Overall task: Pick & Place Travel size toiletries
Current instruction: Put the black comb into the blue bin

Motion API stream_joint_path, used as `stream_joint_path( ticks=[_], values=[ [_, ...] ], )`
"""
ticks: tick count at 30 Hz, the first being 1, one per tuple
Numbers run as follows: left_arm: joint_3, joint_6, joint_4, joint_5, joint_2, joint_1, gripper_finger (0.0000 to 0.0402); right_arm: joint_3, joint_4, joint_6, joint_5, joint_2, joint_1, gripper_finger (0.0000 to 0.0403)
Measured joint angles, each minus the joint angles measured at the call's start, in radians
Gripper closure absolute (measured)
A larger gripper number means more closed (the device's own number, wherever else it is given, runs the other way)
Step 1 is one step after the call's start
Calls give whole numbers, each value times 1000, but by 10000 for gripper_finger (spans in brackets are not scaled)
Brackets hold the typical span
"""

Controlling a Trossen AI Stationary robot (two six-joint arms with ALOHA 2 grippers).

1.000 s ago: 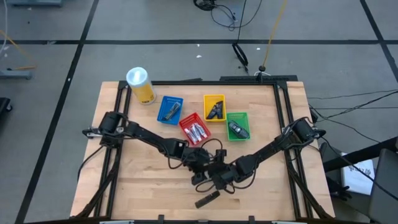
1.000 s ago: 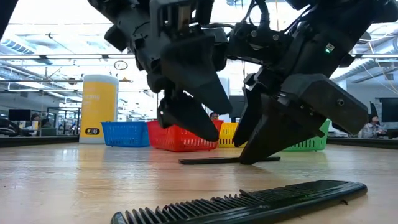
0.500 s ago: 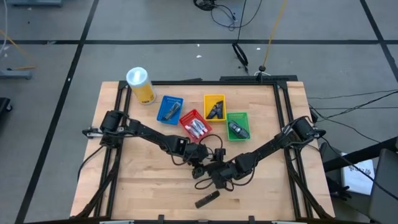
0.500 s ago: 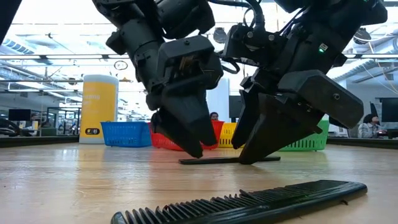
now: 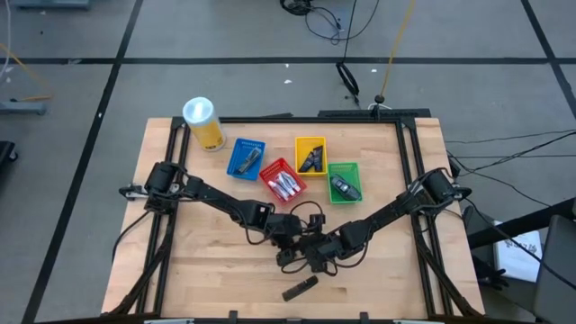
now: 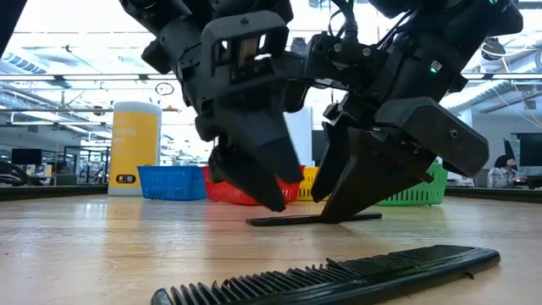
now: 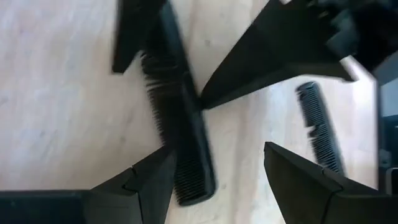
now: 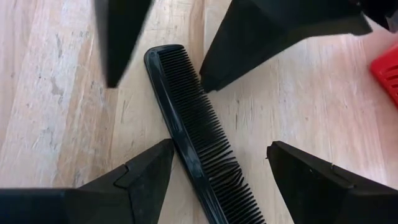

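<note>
A black comb [image 8: 198, 127] lies flat on the table's middle, also seen in the left wrist view [image 7: 180, 134] and the low view [image 6: 313, 219]. My left gripper [image 7: 219, 149] and my right gripper [image 8: 219, 143] are both open and point down over it from opposite sides, each with one finger on either side of the comb. In the high view the left gripper [image 5: 286, 237] and right gripper [image 5: 317, 254] crowd together and hide the comb. A second black comb [image 5: 300, 288] lies flat near the table's near edge. Silvery tubes [image 5: 285, 187] lie in the red basket. My left gripper: its fingertips [image 6: 275, 206] stand just above and beside the comb; I cannot tell whether they touch it. My right gripper: one fingertip [image 6: 326, 216] reaches down to the comb's spine from above, slanting; I cannot tell whether it touches.
Blue basket [image 5: 246, 157], red basket [image 5: 272, 173], yellow basket [image 5: 310, 142] and green basket [image 5: 343, 167] sit in a row toward the far edge, with a yellow canister [image 5: 203, 121] at the far left corner. Bare wood lies left and right of the grippers.
My left gripper has come down and moved toward the table's near edge, closing in on the comb beside my right gripper. The comb has stayed where it was.
</note>
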Motion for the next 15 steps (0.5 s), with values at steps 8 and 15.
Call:
stream_joint_path(
  ticks=[8,15],
  values=[
    [0,7,118,72,0,2,158,0,0,3,-2,0,-10,140],
    [0,-11,8,-7,0,1,158,0,0,4,-2,0,-10,140]
  ],
)
